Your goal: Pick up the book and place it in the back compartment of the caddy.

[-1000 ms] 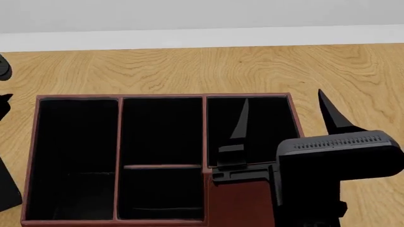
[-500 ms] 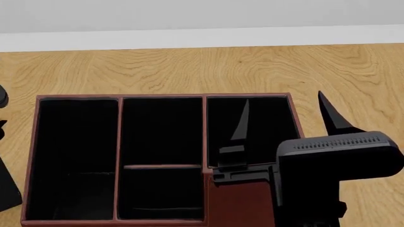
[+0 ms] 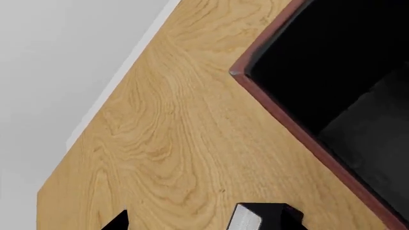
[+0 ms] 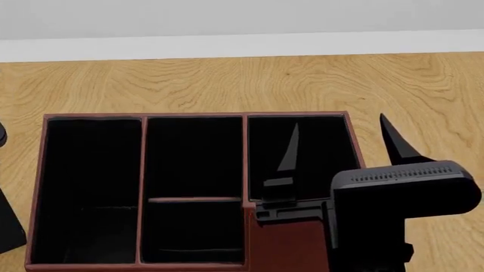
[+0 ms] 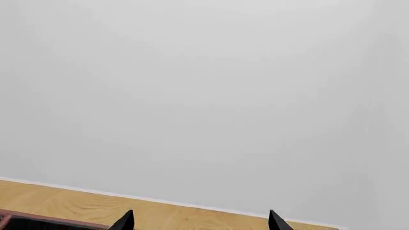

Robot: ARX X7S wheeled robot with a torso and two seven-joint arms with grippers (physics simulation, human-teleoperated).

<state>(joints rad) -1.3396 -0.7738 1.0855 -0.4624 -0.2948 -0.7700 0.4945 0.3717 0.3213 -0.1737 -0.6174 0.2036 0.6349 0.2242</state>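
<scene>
The book (image 3: 245, 219) shows in the left wrist view and at the head view's left edge. It is a small block with a pale grey face and a dark side, lying on the wood by one side of my left gripper (image 3: 198, 223). That gripper is open, with one black fingertip (image 3: 119, 221) well clear of the book. The dark red caddy (image 4: 195, 115) fills the head view, and its corner (image 3: 238, 73) lies beyond the book. Its long left cell, the back compartment (image 4: 192, 232), holds nothing. My right gripper (image 4: 338, 120) hovers open over the caddy's right cell, also open (image 5: 200, 213) in its own view.
Light wood table (image 4: 226, 85) runs to a white wall behind. The caddy's long left cell (image 4: 90, 187) and two square cells (image 4: 192, 156) hold nothing. My left arm (image 4: 6, 226) shows at the head view's left edge.
My left arm has slid down the left edge of the head view, toward the near side. The right gripper has barely shifted over the caddy.
</scene>
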